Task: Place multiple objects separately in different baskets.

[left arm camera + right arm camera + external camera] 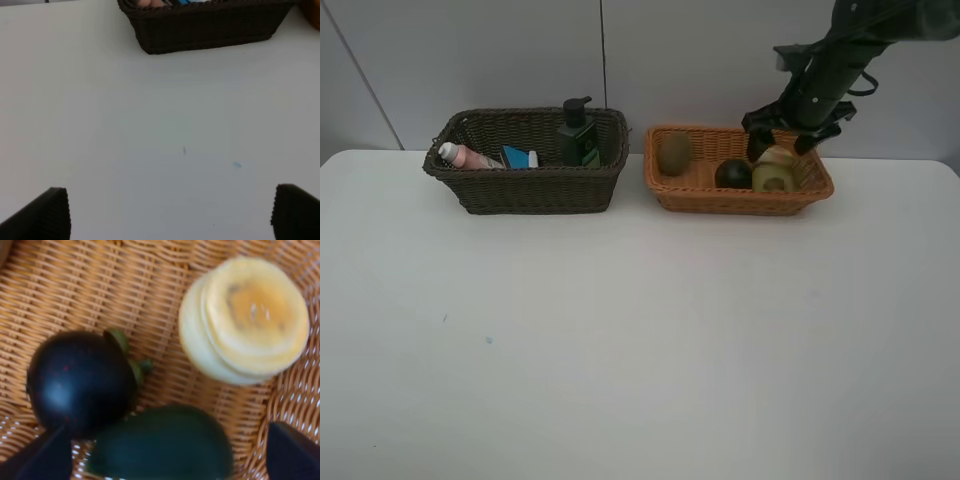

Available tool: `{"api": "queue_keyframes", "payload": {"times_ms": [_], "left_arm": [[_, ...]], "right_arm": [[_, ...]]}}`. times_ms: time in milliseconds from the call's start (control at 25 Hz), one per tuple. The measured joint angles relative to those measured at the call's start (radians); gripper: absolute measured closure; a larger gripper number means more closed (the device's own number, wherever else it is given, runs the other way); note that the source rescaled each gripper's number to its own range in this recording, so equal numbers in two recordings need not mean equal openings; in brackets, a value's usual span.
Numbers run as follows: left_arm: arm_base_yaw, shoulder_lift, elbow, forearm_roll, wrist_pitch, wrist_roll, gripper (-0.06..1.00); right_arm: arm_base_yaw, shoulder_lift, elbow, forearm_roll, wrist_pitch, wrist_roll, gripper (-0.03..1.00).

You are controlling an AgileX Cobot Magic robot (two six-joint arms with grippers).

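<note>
The dark brown basket [525, 190] holds the pink bottle [463, 157], the dark pump bottle [578, 135] and a small blue and white item [520, 158]. The black eraser is hidden. The orange-tan basket [700, 195] holds the kiwi [674, 153], the mangosteen [732, 174], the avocado half [775, 180] and the bread bun. My right gripper [782, 143] hangs open just above the bread bun and the avocado half. In the right wrist view the mangosteen [80, 380], avocado [165, 445] and bread bun lie below the open gripper [167, 455]. My left gripper [172, 215] is open over bare table.
The white table [640, 340] spans the whole front. The baskets stand side by side at its far edge, against a grey wall. The dark basket's front wall [210, 25] shows far ahead in the left wrist view.
</note>
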Motion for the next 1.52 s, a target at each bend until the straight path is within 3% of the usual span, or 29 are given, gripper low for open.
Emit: {"api": "queue_keyframes", "payload": {"times_ms": [280,600,720,1000,1200,1520], "left_arm": [[0.0,0.0,0.0,0.0,0.0,0.0,-0.05],[0.0,0.0,0.0,0.0,0.0,0.0,-0.05],[0.0,0.0,0.0,0.0,0.0,0.0,-0.05],[0.0,0.0,0.0,0.0,0.0,0.0,-0.05],[0.0,0.0,0.0,0.0,0.0,0.0,-0.05],[0.0,0.0,0.0,0.0,0.0,0.0,-0.05]], "right_arm": [[-0.029,-0.047,0.0,-0.032,0.066,0.116,-0.03],[-0.194,-0.093,-0.003,-0.077,0.267,0.195,-0.03],[-0.231,-0.144,0.03,-0.058,0.281,0.195,-0.03],[-0.236,-0.47,0.382,-0.052,0.282,0.205,-0.03],[-0.189,-0.8,0.694,-0.054,0.254,0.225,-0.03],[-0.138,-1.365,1.035,-0.05,0.2,0.24,-0.03]]}}
